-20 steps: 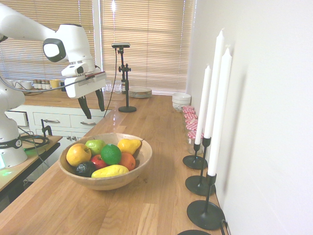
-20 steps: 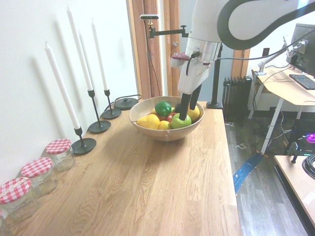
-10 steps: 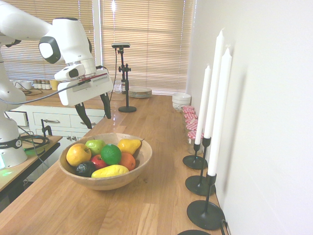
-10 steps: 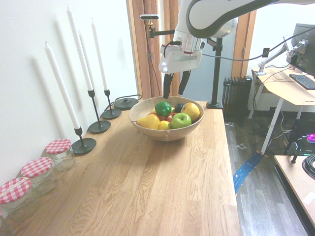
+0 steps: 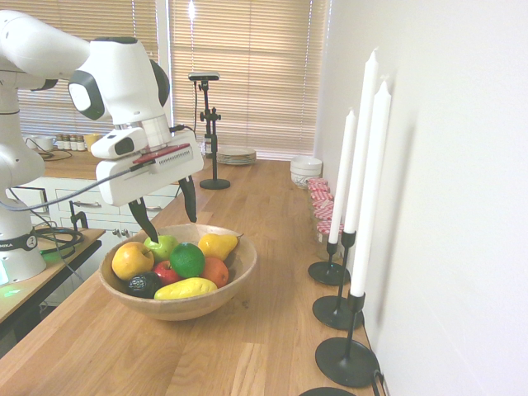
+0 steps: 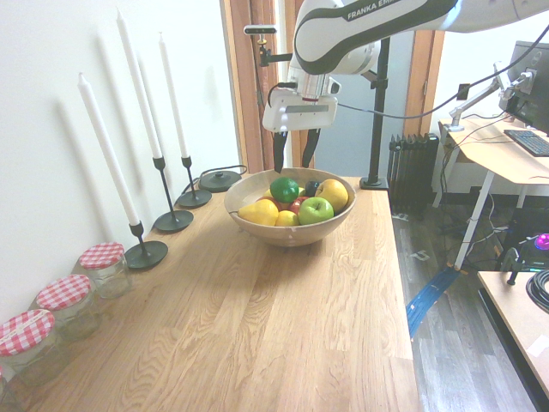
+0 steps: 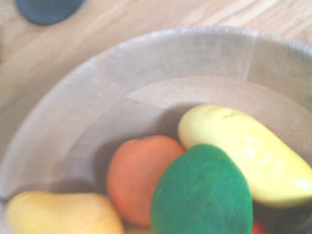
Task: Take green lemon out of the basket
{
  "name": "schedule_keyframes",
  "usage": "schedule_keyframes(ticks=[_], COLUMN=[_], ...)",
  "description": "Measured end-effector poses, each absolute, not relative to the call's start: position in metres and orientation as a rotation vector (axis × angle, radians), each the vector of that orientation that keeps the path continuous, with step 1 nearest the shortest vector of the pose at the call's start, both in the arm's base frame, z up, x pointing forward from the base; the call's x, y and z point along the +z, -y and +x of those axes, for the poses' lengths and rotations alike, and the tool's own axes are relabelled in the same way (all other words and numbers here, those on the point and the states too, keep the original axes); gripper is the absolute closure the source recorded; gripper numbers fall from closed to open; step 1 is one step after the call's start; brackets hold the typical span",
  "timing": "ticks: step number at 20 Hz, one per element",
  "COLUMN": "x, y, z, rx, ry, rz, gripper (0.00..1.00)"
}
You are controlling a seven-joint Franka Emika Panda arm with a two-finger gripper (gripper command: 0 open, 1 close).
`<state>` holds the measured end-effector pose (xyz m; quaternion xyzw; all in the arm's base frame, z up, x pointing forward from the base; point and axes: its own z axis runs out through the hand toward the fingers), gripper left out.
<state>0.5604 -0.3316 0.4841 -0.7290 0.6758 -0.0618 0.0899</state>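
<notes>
The green lemon (image 5: 188,259) lies in the middle of the wooden basket (image 5: 233,282), among other fruit. It also shows as the deep-green fruit (image 6: 285,189) in the second exterior view and fills the lower part of the wrist view (image 7: 202,194). My gripper (image 5: 169,219) hangs open over the far side of the basket (image 6: 249,185), its two dark fingers spread and empty, a little above and behind the green lemon. The gripper (image 6: 293,156) points down at the basket's back rim.
Around the lemon lie an orange (image 5: 215,271), a yellow mango (image 5: 186,288), a pear (image 5: 216,245), a pale green apple (image 5: 162,246), a yellow apple (image 5: 133,261) and a dark avocado (image 5: 143,285). Tall candles in black holders (image 5: 345,359) stand along the wall. Checked-lid jars (image 6: 102,268) line the counter.
The arm has swung across, from beside the basket to over its far rim. The fingers stayed open and the fruit has not moved.
</notes>
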Motion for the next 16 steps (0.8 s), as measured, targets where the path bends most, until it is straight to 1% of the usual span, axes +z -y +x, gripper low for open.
schedule_keyframes(ticks=[8,13,14,16], x=[0.442,0.438,0.440,0.443], y=[0.345,0.350,0.350,0.351], z=[0.571,0.582,0.584,0.587], rx=[-0.119,-0.131,-0.135,-0.144], ry=[-2.035,-2.034,-2.032,-2.024], rz=[-2.158,-2.151,-2.153,-2.160], gripper=[0.00,0.00,1.00,1.00])
